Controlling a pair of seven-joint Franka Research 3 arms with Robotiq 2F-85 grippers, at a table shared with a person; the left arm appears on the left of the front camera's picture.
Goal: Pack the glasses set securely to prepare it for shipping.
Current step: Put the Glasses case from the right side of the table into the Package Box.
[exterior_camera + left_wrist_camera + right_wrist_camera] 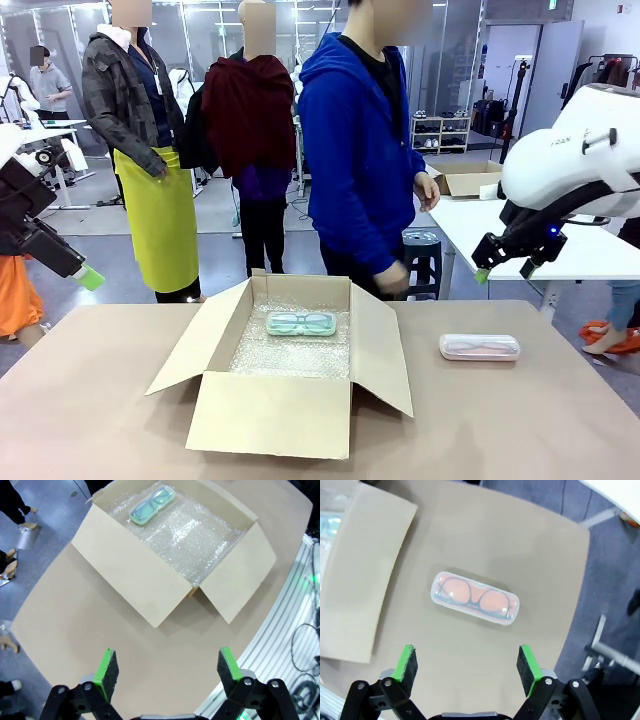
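We find the right gripper (pixel 466 662) spread wide, its green pads well apart and nothing between them. It hangs above the table (pixel 100 400), and the pink glasses case (pixel 475 598) lies flat on the bare tabletop just beyond the fingers, clear of both.

In the front view this case sits to the right of the cardboard box (pixel 270 410), near its right flap but apart from it.

The left gripper (pixel 166 665) is equally wide and empty. It is raised over the table's left side, with the box ahead of it.

The box stands open with its flaps spread outward, and its floor is lined with bubble wrap (pixel 190 540). The mint-green glasses case (pixel 152 505) lies flat on the wrap, close to the far wall of the box.

A person in a blue hooded jacket (pixel 355 150) stands at the far edge of the table, just behind the box. We note one hand (pixel 393 278) held low by the box's far right corner, blurred and touching neither case.
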